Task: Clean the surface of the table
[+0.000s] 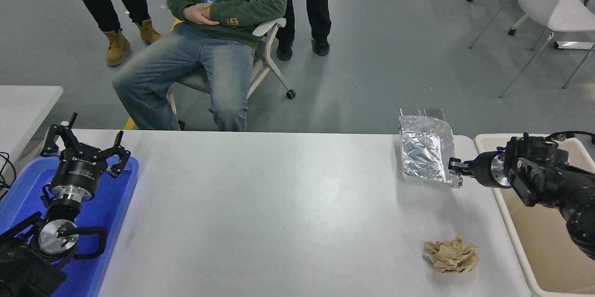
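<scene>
The table surface [260, 204] fills the lower view, white and bare in the middle. At its far right corner the right gripper [454, 169] is clamped on the near rim of a foil tray [425, 155], tilted up off the top. Judging by this, the tray is being cleared; next it must swing right over the beige bin [530, 260] beside the right edge. A crumpled paper ball [451, 255] waits near the right front edge. The left gripper [86, 148], fingers spread, hangs over a blue tray [116, 204] at the left edge. A person sits beyond the far edge on a grey floor.

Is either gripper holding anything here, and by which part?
The right gripper is shut on the foil tray, pinching its near right corner rim. The left gripper holds nothing.
</scene>
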Robot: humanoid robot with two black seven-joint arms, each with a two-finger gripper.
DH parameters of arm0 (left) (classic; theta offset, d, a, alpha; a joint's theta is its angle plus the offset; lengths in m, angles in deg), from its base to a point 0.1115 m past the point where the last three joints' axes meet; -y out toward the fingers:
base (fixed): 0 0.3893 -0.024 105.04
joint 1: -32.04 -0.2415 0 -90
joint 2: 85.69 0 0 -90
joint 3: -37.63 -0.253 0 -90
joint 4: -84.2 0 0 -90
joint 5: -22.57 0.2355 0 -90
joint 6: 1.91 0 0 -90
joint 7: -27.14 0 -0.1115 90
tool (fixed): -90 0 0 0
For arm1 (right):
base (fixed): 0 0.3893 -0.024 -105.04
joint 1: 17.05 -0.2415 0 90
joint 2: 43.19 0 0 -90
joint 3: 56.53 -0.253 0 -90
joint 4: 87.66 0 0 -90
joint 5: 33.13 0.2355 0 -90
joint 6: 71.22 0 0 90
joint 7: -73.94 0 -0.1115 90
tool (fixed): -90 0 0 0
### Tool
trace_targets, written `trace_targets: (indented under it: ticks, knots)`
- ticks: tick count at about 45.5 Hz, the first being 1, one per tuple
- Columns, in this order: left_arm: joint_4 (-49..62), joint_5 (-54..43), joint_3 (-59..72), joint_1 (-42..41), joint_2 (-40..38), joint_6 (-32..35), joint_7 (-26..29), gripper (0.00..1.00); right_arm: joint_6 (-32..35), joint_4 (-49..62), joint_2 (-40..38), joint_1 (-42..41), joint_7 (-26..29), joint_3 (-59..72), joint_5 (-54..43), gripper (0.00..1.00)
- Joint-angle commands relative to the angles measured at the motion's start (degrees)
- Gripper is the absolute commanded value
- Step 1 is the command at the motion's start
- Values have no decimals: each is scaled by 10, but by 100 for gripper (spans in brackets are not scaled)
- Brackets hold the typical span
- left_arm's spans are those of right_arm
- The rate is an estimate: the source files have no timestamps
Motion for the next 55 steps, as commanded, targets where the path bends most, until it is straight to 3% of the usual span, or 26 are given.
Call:
trace_targets:
  ticks: [1, 21, 38, 55]
  knots:
    - [0, 0, 0, 0, 0, 0, 0, 100, 71, -2, -56, -44, -49, -20, 14, 0]
    - [0, 0, 0, -1, 0, 0, 0, 100, 256, -7, -179, -196, -74, -108, 14, 0]
    - [0, 0, 0, -1, 0, 0, 0, 100, 256, -39, -231, -225, -75, -108, 14, 0]
    - [0, 0, 0, -1, 0, 0, 0, 100, 256, -42, -235, -225, -75, -108, 14, 0]
